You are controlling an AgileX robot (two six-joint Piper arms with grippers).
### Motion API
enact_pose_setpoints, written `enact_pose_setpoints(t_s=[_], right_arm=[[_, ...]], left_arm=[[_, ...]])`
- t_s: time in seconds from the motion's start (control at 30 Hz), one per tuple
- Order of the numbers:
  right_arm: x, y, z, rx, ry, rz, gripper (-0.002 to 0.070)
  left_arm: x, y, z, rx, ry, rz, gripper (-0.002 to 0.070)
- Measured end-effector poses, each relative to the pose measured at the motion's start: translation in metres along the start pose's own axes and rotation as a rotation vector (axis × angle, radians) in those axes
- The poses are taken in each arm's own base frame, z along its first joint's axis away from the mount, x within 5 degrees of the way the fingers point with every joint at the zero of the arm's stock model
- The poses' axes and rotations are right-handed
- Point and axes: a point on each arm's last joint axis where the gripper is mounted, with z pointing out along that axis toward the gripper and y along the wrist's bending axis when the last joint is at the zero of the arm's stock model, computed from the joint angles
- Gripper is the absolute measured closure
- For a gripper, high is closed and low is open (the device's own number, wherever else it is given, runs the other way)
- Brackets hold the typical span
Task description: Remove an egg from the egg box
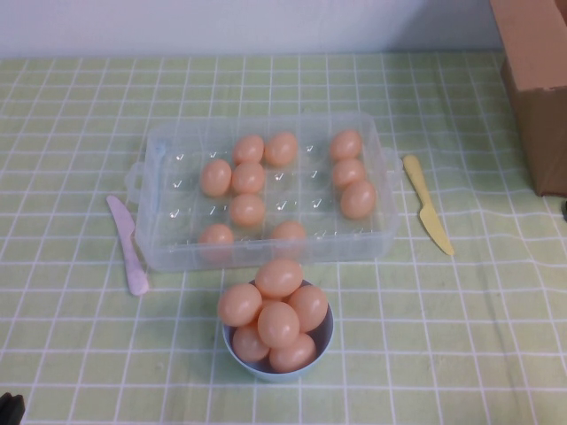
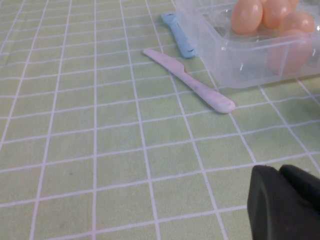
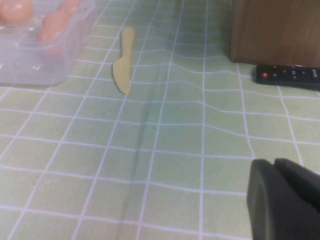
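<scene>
The clear plastic egg box (image 1: pixel 168 243) lies in the middle of the table with several peach-orange eggs in its wells, such as one egg (image 1: pixel 247 210) near the middle. Its corner with eggs also shows in the left wrist view (image 2: pixel 235 60) and the right wrist view (image 3: pixel 30 65). My left gripper (image 2: pixel 279 171) is shut and empty, low over the cloth at the near left, well apart from the box; only its tip shows in the high view (image 1: pixel 9 409). My right gripper (image 3: pixel 274 163) is shut and empty at the near right, out of the high view.
A light-blue bowl (image 1: pixel 323 341) heaped with eggs stands just in front of the box. A pink knife (image 1: pixel 128 246) lies left of the box, a blue knife (image 2: pixel 180 35) beside it, a yellow knife (image 1: pixel 428 204) right. A cardboard box (image 1: pixel 539 88) and black remote (image 3: pixel 287 75) are at far right.
</scene>
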Motion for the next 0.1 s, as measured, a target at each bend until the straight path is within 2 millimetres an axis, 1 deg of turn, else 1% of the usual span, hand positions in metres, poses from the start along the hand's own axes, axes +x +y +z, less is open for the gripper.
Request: enact_pose_setpoints(t_s=[0.1], right_arm=[[0.0000, 0.0000, 0.0000, 0.000, 0.000, 0.000, 0.0694]], left_arm=[[0.0000, 0.0000, 0.0000, 0.000, 0.000, 0.000, 0.0678]])
